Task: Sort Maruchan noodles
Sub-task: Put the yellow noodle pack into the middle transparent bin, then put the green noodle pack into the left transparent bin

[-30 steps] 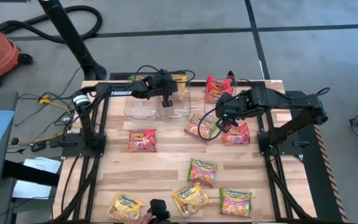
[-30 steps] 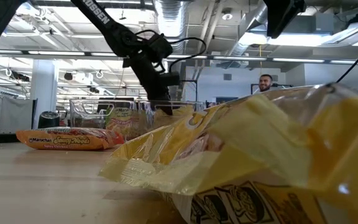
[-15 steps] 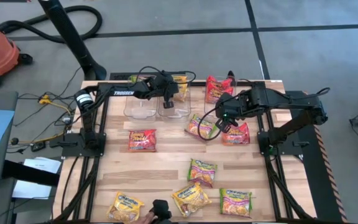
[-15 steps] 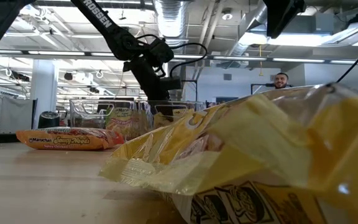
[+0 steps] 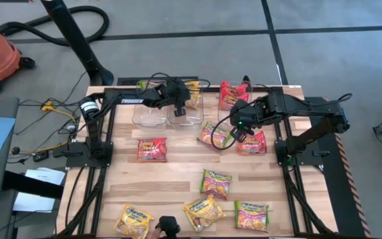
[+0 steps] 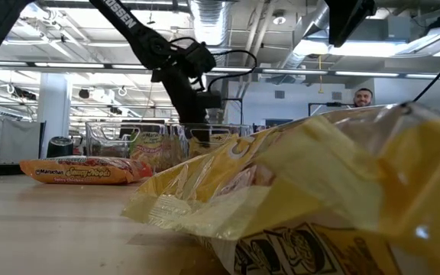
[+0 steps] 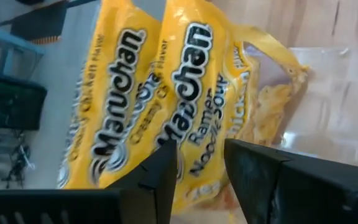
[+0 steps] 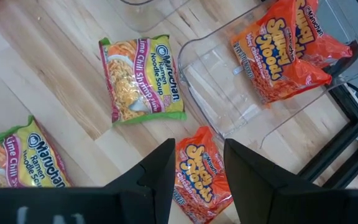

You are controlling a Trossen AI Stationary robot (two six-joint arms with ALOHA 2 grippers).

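Two yellow Maruchan packets (image 7: pixel 166 93) stand on edge, leaning together, in the middle clear bin (image 5: pixel 190 118) at the table's far side. My left gripper (image 7: pixel 201 180) is open at them, slanting down into the bin (image 5: pixel 180 108); its fingers stand either side of the nearer packet's lower edge. My right gripper (image 8: pixel 197 174) hovers open above a red-orange packet (image 5: pixel 252 143) on the table. Two red-orange packets (image 8: pixel 284 43) lie in the right bin (image 8: pixel 229 106). A green packet (image 8: pixel 140 78) lies flat beside that bin.
The left bin (image 5: pixel 148 114) has a green packet at its back. A red-orange packet (image 5: pixel 152 149) lies at mid-left. Green packets (image 5: pixel 215 182) (image 5: pixel 251 214) and yellow ones (image 5: pixel 204 211) (image 5: pixel 133 220) lie near the front edge by a black device (image 5: pixel 168 226). Bare wood lies in between.
My left gripper has opened over the middle bin and let go of the yellow packet, which now leans against the other one in the bin. The packets on the table lie where they were.
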